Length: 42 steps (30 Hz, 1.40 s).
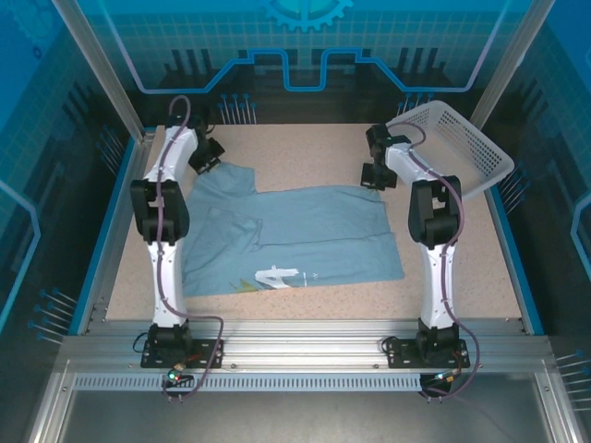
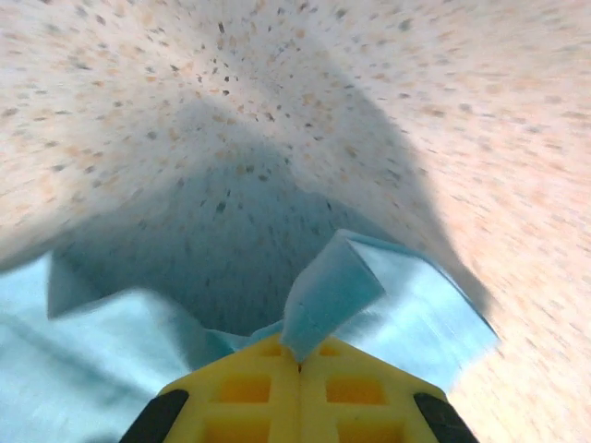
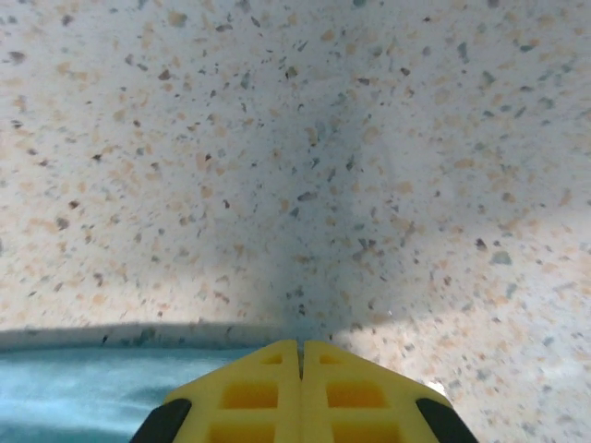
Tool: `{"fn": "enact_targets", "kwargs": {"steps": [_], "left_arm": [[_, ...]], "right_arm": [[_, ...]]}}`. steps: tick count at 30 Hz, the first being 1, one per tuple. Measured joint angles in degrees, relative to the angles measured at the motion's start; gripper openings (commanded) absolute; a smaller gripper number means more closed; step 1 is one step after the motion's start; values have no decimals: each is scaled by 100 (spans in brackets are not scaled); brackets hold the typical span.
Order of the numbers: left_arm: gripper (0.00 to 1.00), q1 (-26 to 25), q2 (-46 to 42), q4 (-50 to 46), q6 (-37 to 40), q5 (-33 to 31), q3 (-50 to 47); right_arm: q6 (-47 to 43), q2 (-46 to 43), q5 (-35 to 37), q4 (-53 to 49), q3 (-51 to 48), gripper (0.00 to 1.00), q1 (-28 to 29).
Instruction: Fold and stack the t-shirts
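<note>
While the grey-blue t-shirt (image 1: pixel 295 235) lies spread on the bench (image 1: pixel 462 268), the left tool (image 2: pixel 298 365) pinches its far-left corner; the right tool (image 3: pixel 301 346), fingers together, sits at its far-right edge.

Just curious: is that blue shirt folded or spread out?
Partly folded: one flap of the t-shirt lies doubled over its middle, rest flat.

The left arm (image 1: pixel 162 221) is covering the t-shirt's (image 1: pixel 305 235) left edge, and its white print (image 1: pixel 282 277) is showing too small to read. The right gripper's (image 3: pixel 300 344) closed fingers are hiding whether cloth is lying between them.
</note>
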Motion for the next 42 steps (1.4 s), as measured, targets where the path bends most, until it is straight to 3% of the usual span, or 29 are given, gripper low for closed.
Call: {"fn": "enact_targets", "kwargs": {"steps": [6, 19, 30, 42], "left_arm": [[0, 4, -1873, 518, 221, 118, -1674], [0, 22, -4793, 804, 83, 170, -5198], [0, 28, -6564, 557, -417, -116, -6953], [0, 28, -7442, 177, -629, -157, -7554]], "right_arm": [[-177, -887, -39, 466, -708, 0, 0], [337, -2605, -144, 881, -2852, 0, 2], [807, -3254, -133, 796, -4054, 0, 0], [826, -3508, -31, 678, -4258, 0, 2]]}}
